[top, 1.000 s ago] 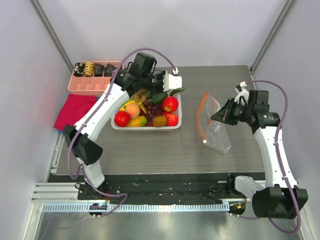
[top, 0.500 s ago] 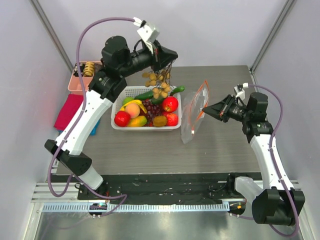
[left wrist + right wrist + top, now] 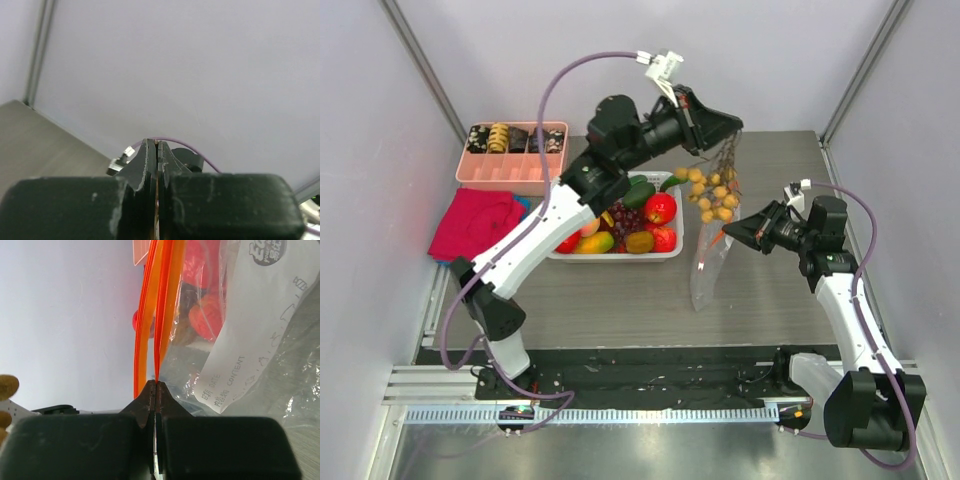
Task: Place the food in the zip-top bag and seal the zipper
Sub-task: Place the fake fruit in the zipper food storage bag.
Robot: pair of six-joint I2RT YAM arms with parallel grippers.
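One berry bunch – just below left claw, near zip-top bag

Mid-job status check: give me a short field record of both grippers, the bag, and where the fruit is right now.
left gripper: shut on the stem of the berry bunch, raised high
berry bunch: hanging in the air close to the bag's mouth, not inside
right gripper: shut on the zipper, holding the bag up
zip-top bag: hanging limp, looks empty
zipper: unsealed, strips parted
basket: holds the other fruit
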